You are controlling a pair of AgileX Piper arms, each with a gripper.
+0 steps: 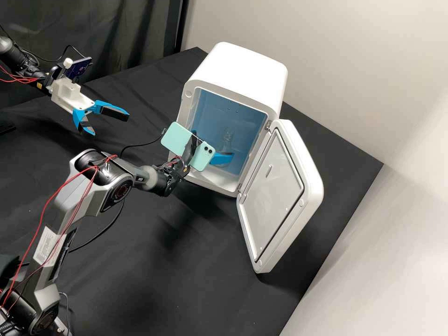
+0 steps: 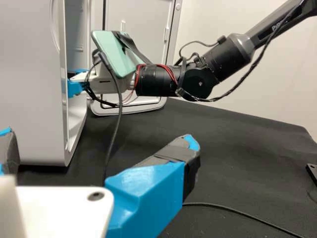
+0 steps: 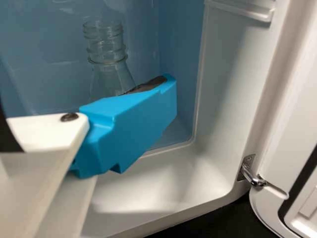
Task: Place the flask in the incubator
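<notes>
One flask stands inside the open incubator

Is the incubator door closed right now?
No, the door is swung wide open, hanging off the side of the incubator.

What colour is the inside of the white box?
Light blue. The inside of the incubator shows best in the right wrist view.

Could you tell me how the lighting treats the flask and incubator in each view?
High view: even light; the clear flask reads faintly against the blue interior of the incubator. Right wrist view: pale glints outline the flask's neck. Left wrist view: the incubator's outer wall is evenly lit, with shadow on the bench at its foot.
</notes>
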